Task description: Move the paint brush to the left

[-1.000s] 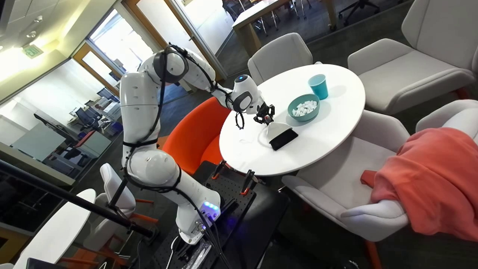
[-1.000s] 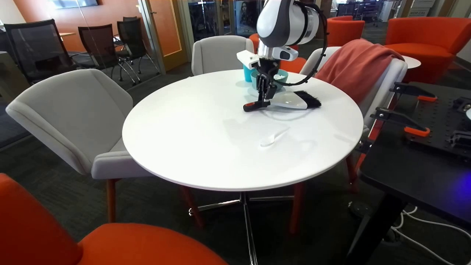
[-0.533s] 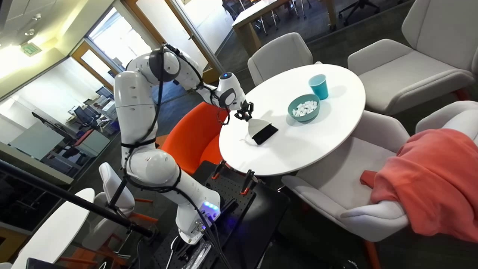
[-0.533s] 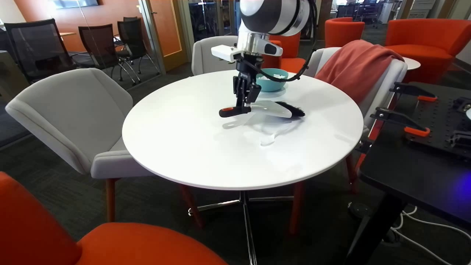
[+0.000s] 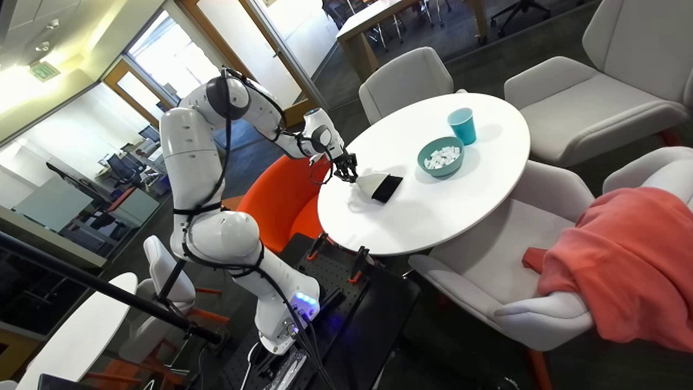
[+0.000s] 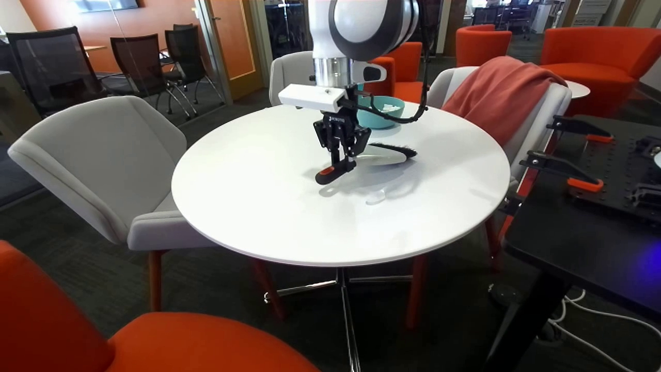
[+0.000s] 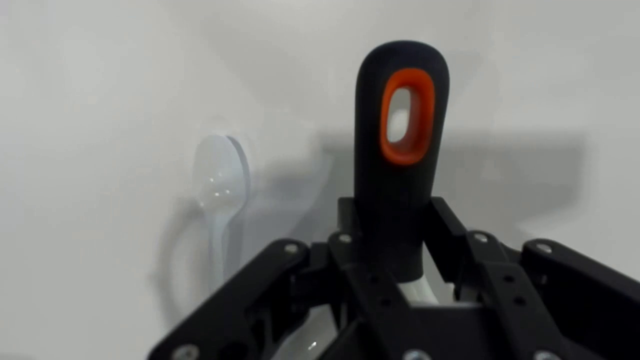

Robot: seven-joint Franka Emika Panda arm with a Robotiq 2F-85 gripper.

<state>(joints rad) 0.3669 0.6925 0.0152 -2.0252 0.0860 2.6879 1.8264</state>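
Observation:
The paint brush has a black handle with an orange-rimmed hole, a pale body and a broad black bristle end. In an exterior view its pale body [image 5: 368,184] is above the table, left of the teal bowl. In an exterior view its handle [image 6: 330,173] points toward the camera, with its shadow on the table below. My gripper [image 6: 343,161] is shut on the handle, which also shows in the wrist view [image 7: 392,185] between the fingertips of the gripper [image 7: 394,215]. I cannot tell whether the bristles touch the table. The gripper hides part of the body in the wrist view.
A white plastic spoon [image 7: 220,165] lies on the round white table [image 6: 268,206] beside the brush. The teal bowl [image 5: 445,171] holds white pieces, and a blue cup [image 5: 463,127] stands behind it. Grey chairs and an orange chair [image 5: 281,189] surround the table.
The gripper has carried the brush left, away from the bowl, in both exterior views. In the last half second the handle has swung so that it points more toward one camera. The spoon and bowl stayed put.

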